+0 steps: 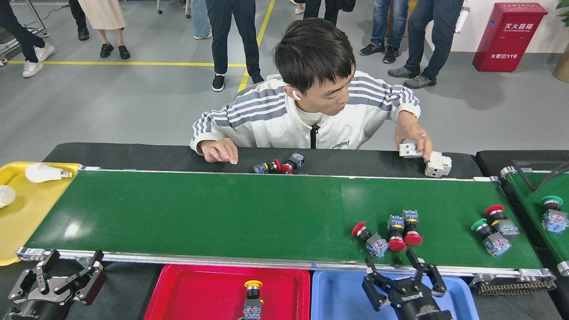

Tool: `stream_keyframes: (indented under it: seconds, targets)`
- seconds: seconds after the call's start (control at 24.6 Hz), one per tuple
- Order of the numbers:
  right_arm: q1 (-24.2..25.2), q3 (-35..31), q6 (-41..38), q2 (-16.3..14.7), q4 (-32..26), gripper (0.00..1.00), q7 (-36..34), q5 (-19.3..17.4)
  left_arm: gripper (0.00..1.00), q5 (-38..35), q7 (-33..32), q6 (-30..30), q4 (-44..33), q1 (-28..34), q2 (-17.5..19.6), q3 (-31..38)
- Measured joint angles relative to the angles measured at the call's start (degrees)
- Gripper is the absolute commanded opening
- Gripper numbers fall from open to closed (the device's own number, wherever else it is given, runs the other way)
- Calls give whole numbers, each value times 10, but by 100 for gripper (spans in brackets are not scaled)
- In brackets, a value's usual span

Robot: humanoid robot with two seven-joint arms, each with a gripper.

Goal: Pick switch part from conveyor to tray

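Note:
The conveyor (200, 213) is a wide green belt with silver rails. Three red-capped switch parts (393, 233) lie together near its front edge, right of centre. Further right on the belt are a green-capped switch part (488, 236) and a red-capped one (501, 221). My right gripper (393, 263) stands open over the front rail, just in front of the three, touching none. It moves level over the blue tray (338, 293). The red tray (195, 291) holds a yellow-capped switch part (252, 295). My left gripper (71, 262) rests open at the bottom left, holding nothing.
A person leans over the far side, one hand (411, 133) lifting a white block (409, 150); another white block (438, 164) and two small switch parts (279, 166) lie beside the far rail. A yellow tray (22, 218) with bulbs is left. A second belt (540, 209) is at right.

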Motion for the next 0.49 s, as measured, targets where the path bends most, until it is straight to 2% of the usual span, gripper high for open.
stream_keyframes:
  seconds: [0.12, 0.16, 0.2, 0.28, 0.32, 0.41, 0.49]
  targets:
    - [-51, 48, 46, 0, 48, 98, 7, 0, 100, 0, 0, 0, 1, 0, 0, 0]
    - [-63, 60, 60, -1, 64, 94, 11, 0, 100, 0, 0, 0, 1, 0, 0, 0]
    - [-76, 70, 69, -1, 79, 84, 14, 0, 100, 0, 0, 0, 1, 0, 0, 0]
    - [-89, 78, 78, -1, 97, 47, 18, -2, 100, 0, 0, 0, 1, 0, 0, 0]
    - [-92, 80, 78, -2, 100, 33, 20, -2, 100, 0, 0, 0, 1, 0, 0, 0]
    - [-94, 83, 79, -8, 101, 18, 20, -3, 100, 0, 0, 0, 1, -1, 0, 0]
    - [-94, 84, 72, -13, 101, 12, 21, -4, 100, 0, 0, 0, 1, -1, 0, 0]
